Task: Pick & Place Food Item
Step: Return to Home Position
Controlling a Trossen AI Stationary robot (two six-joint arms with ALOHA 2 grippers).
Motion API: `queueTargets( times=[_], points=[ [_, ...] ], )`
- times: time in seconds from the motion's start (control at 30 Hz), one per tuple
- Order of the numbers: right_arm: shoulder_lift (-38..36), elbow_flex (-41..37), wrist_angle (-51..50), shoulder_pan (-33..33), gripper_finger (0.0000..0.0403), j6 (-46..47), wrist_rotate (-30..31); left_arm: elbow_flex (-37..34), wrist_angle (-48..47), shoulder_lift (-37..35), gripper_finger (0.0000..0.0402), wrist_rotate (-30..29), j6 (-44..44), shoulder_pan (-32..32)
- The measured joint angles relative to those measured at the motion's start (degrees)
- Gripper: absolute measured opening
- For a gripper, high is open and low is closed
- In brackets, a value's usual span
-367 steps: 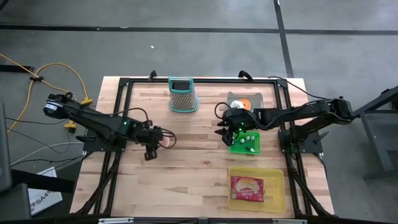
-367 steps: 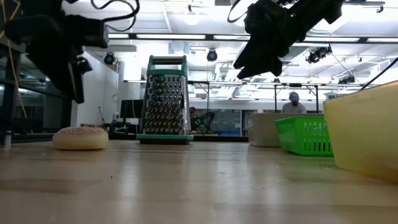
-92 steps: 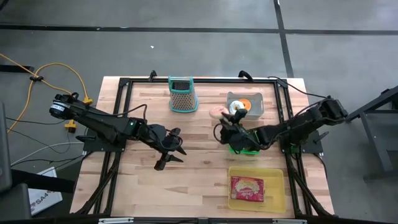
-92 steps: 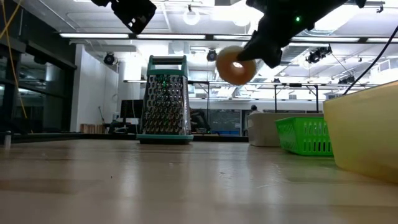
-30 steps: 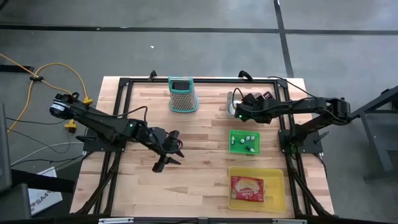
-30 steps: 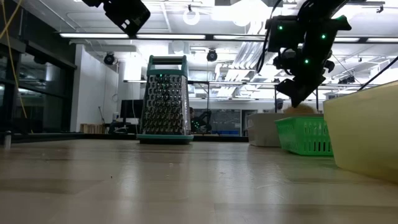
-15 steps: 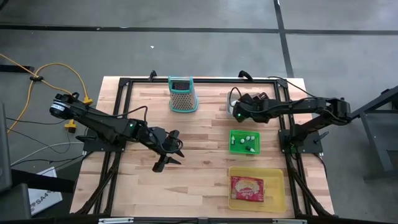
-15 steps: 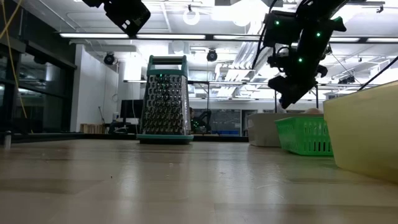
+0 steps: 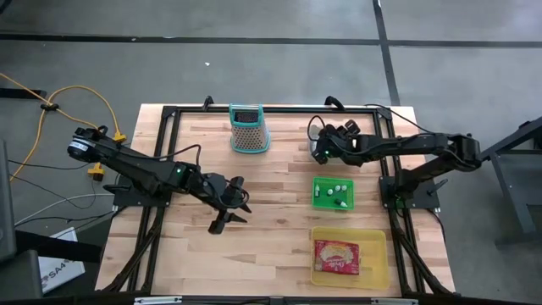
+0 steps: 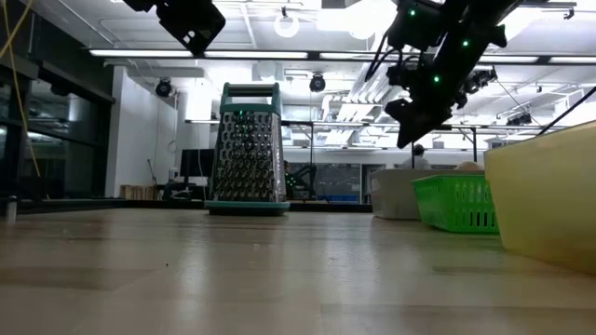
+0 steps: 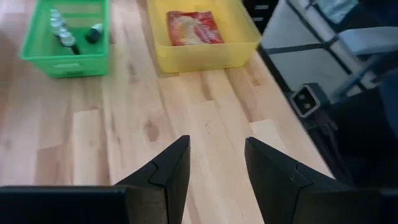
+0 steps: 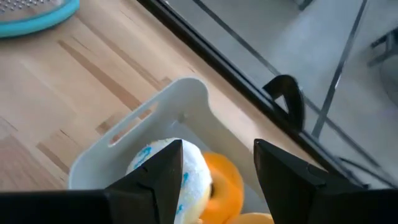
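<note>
Since the right gripper (image 12: 217,149) hangs just over the gray bin (image 12: 186,93) with its fingers apart and nothing between them, treat the placing as done; only the retreat is left.

Status: the bin sits at 1 o'clock from the table centre. The right wrist view shows a white donut (image 12: 166,167) with blue flecks lying against an orange donut (image 12: 227,180) inside it. You cannot make out a pink one from here. The left gripper (image 9: 233,206) hovers at 9 o'clock from centre, fingers spread and empty, well above the wood.

Procedure, as judged:
- Raise the right gripper straight up first, so the fingers clear the bin's rim before any sideways travel. A drag on the rim would likely shift the light bin.
- Then fold that arm back toward its base at 3 o'clock, passing above the green basket (image 9: 333,193), not through it.
- Draw the left arm back toward 9 o'clock, keeping height; the grater (image 9: 249,129) at 11 o'clock is well apart and no obstacle.
- Move slowly, one arm at a time if you doubt clearance.

Risk: cable loops near the right wrist sit close to the bin.
</note>
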Motion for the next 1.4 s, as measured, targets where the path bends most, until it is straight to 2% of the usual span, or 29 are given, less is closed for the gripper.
queueTargets(
  times=[0.2, 0.4, 0.73, 0.97, 1.17, 1.4],
  points=[
    [-4.56, 0.07, -0.3, 2.15, 0.0184, -1.4, -0.18, 0.02, -0.06, -0.59, 0.0149, -3.72, 2.1, 0.0],
    [-10.59, 0.09, -0.33, 6.13, 0.0184, -1.4, -0.63, 0.02, 0.04, -3.28, 0.0149, -4.23, 2.22, 0.02],
    [-17.83, 0.09, -0.89, 11.38, 0.0184, 0.59, -10.15, 0.02, 0.02, -6.8, 0.0149, -4.8, 1.82, 0.02],
    [-25.23, -0.19, -2.4, 12.55, 0.0176, 2.58, -10.14, 0.02, 0.0, -6.82, 0.0149, -4.8, 0.27, 0.02],
    [-34.39, -4.69, -1.34, 12.55, 0.0175, 3.85, -10.21, 0.02, 0.0, -6.82, 0.0149, -4.8, -0.9, 0.02],
    [-42.36, -12.56, 6.55, 12.55, 0.0175, 2.68, -12.34, 0.02, 0.0, -6.82, 0.0149, -6.68, -1.04, 0.02]
  ],
)
